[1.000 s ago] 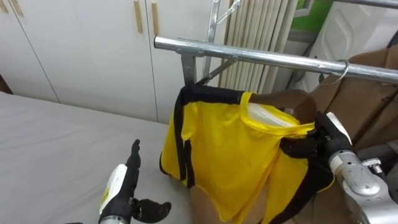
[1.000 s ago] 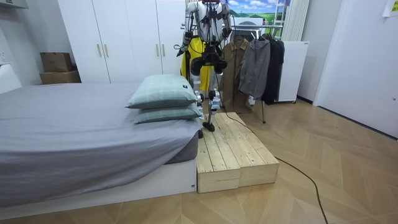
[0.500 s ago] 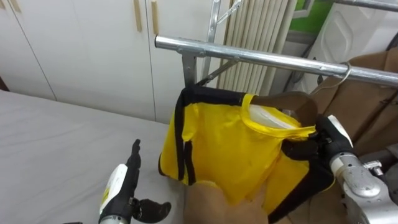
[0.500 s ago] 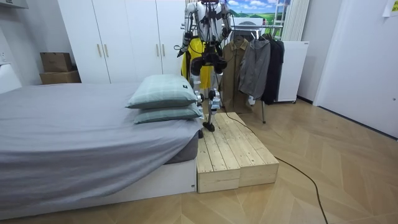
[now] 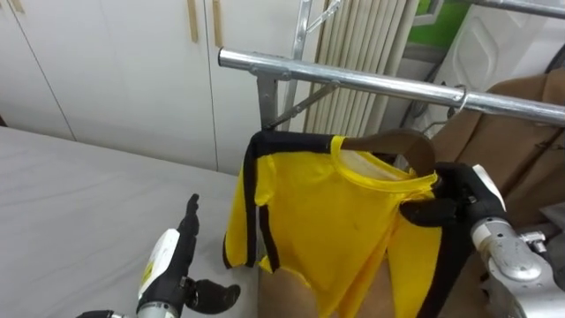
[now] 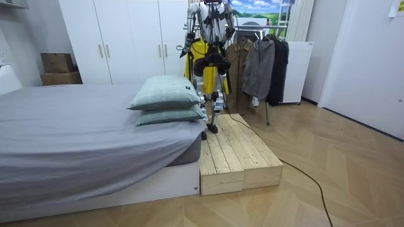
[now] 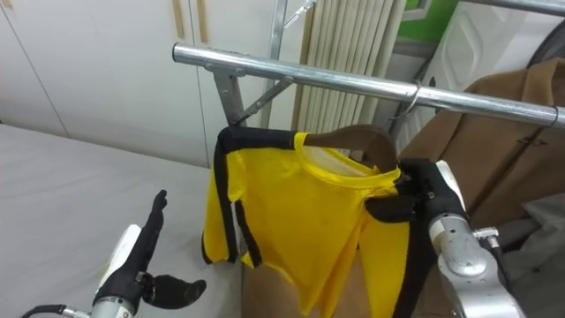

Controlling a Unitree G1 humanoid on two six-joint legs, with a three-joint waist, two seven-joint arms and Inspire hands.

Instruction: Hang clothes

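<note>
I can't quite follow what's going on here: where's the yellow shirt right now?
In the left eye view, the yellow shirt hangs at centre just below the metal rail, left of the brown coat, with the right hand clutching its shoulder.

I am seeing the yellow, black-trimmed shirt [image 5: 327,212] draping on a brown hanger [image 5: 399,141]. It is hanging just below the rail [image 5: 353,79].

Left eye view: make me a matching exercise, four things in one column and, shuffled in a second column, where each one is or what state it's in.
1 yellow shirt
2 metal rail
3 left hand
4 brown coat

A hangs under the rail, far right
B open, low over the grey bed
C gripped at its shoulder by the right hand
D runs across the top

Pairs: 1-C, 2-D, 3-B, 4-A
</note>
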